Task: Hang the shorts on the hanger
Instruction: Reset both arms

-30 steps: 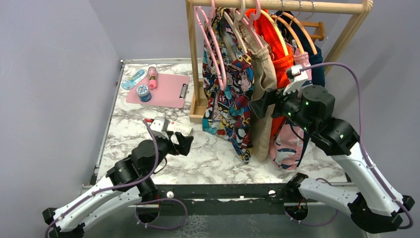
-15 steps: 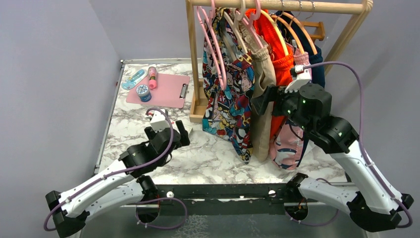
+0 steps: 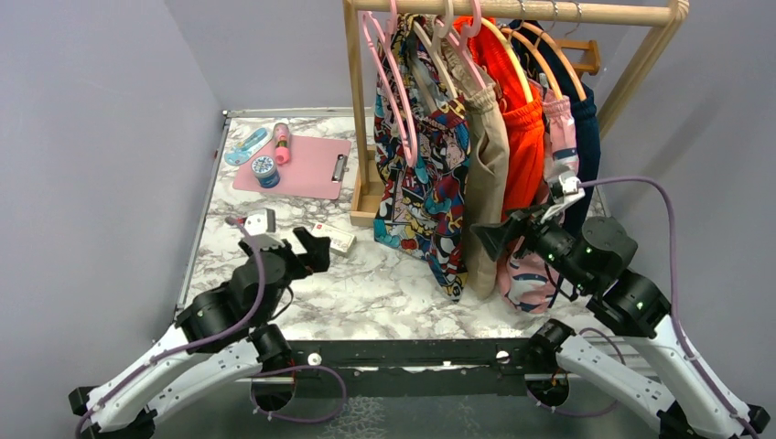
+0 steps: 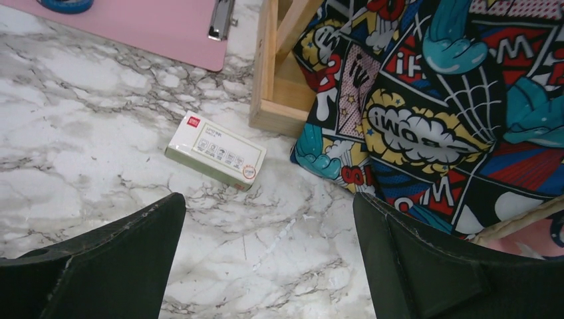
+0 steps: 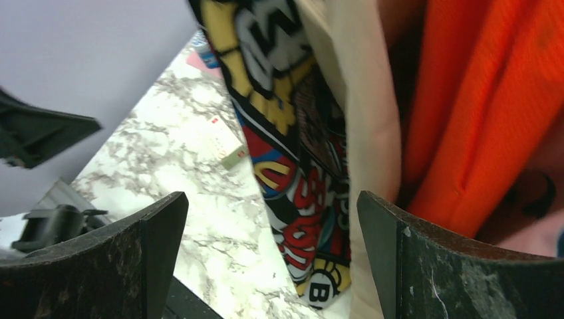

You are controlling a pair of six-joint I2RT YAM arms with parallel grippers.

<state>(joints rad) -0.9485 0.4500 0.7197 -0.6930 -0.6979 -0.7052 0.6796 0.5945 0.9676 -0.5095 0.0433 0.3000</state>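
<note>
Pink clipboard [image 3: 297, 165], small box [image 4: 216, 151] (labelled), wooden rack [image 3: 357, 110]

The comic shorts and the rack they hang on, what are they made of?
The comic-print shorts look like thin, matte cloth, since they hang in soft folds. Which fabric, I cannot tell. The rack looks like pale, unpainted wood, with light tan colour, a square post and a round bar on top.

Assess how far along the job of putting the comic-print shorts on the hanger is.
Done, apparently: the comic-print shorts hang from the wooden rail on what looks like the cream hanger, beside the beige shorts. In hand: nothing; the left gripper and right gripper are both open and empty. Left: probably only parking the arms.
</note>
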